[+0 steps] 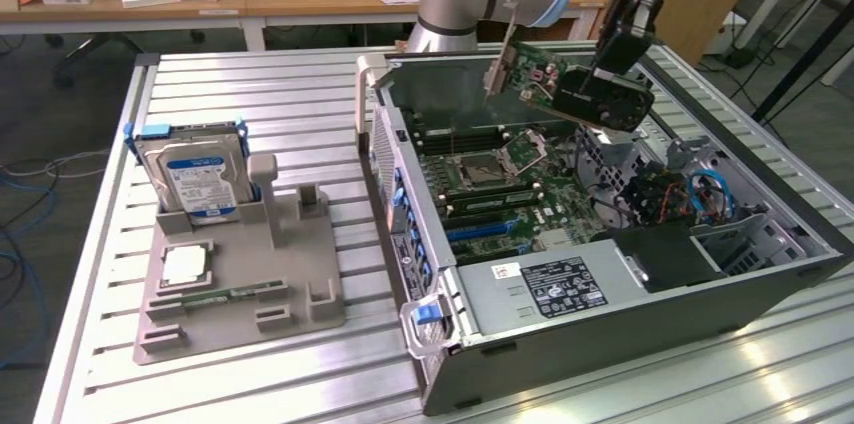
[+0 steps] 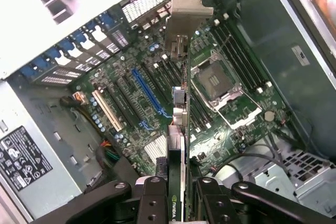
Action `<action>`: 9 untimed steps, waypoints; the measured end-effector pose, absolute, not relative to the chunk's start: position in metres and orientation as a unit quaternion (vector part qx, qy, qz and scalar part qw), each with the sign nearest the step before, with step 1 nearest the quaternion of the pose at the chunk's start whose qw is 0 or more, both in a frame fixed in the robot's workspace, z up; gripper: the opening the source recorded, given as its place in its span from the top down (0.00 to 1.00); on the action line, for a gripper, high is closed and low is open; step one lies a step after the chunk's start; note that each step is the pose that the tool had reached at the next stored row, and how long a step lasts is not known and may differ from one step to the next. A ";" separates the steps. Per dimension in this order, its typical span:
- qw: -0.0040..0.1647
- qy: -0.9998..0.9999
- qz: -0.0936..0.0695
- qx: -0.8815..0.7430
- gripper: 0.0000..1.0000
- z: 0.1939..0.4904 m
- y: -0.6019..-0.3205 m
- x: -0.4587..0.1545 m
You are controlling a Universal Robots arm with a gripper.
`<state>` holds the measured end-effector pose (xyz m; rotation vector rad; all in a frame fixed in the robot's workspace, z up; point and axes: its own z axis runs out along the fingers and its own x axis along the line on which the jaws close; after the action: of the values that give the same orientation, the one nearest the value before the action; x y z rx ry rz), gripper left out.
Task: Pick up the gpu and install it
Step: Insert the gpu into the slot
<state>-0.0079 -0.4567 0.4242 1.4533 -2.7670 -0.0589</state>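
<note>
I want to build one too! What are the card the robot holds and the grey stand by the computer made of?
The gpu: a green circuit board, probably fibreglass, matte and dotted with tiny parts. Its bracket looks like bare metal, pale and shiny. The stand: likely plastic, dull, evenly grey, with moulded posts.

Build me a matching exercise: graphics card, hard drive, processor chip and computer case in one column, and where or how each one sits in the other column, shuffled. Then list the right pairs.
Things
1. graphics card
2. hard drive
3. processor chip
4. computer case

Places or states
A. standing upright in the grey holder
B. open, with its motherboard showing
C. clamped between the fingers, up in the air
D. lying flat on the grey holder

Pairs: 1-C, 2-A, 3-D, 4-B
</note>
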 end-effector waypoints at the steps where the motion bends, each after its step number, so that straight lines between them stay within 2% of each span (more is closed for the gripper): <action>1: 0.008 -0.882 -0.019 0.470 0.74 0.424 -0.457 -0.008; 9: 0.009 -0.859 -0.018 0.512 0.74 0.424 -0.457 -0.008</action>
<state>-0.0079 -0.4567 0.4242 1.5998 -2.6828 -0.0575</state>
